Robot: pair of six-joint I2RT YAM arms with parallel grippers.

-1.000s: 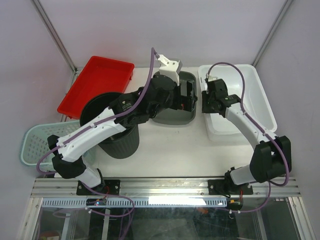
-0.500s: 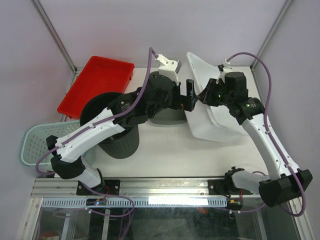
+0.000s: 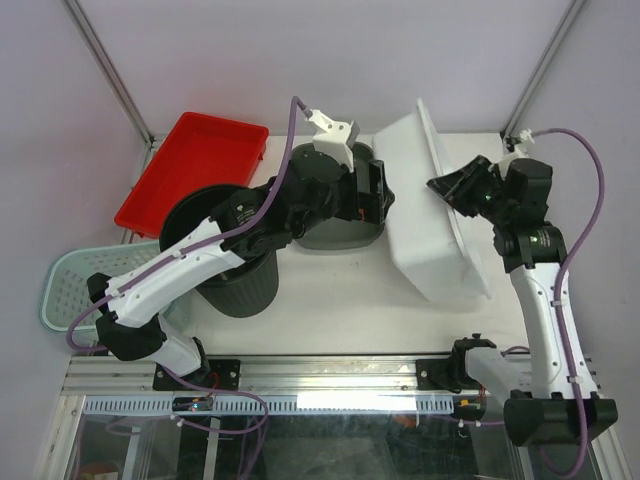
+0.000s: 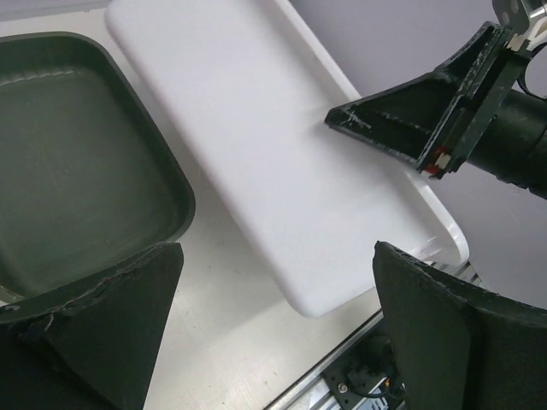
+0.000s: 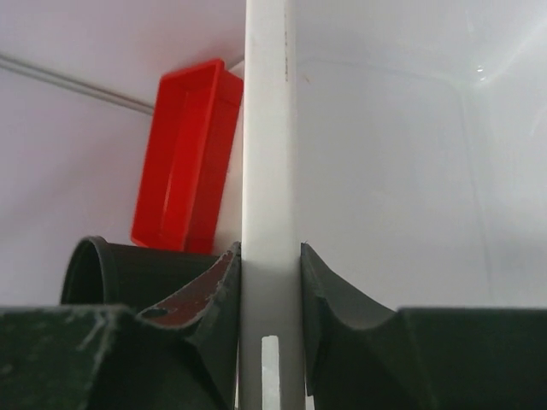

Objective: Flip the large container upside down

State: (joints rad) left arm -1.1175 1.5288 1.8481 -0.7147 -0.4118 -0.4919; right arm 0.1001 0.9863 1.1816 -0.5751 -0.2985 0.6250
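Starting at the near edge of the table [image 3: 340, 295], the two arm bases sit side by side. Left of them, a pale green basket [image 3: 62, 292] lies at the table's left margin, and a black bucket [image 3: 228, 275] stands upright just beyond it, with the left arm stretched across its mouth.

To the right, the large container [image 3: 430, 220] is tipped up on one long side. Its lower long edge seems to rest on the table, its flat base faces left and its open side faces right, toward the right arm. The right gripper [image 3: 445, 188] reaches it from the right and pinches the upper rim. The right wrist view shows the white rim [image 5: 269, 128] clamped tight between the two fingers [image 5: 218, 299].

The left gripper [image 3: 377, 192] hovers just left of the container with its jaws spread wide and nothing between them. In its own wrist view, the container's base [image 4: 282, 145] runs diagonally ahead, apart from both fingertips. The dark green tray [image 4: 77, 171] lies flat below to the left, just beside the container.

Farthest back on the left, a red tray [image 3: 195, 165] sits tilted behind the bucket.
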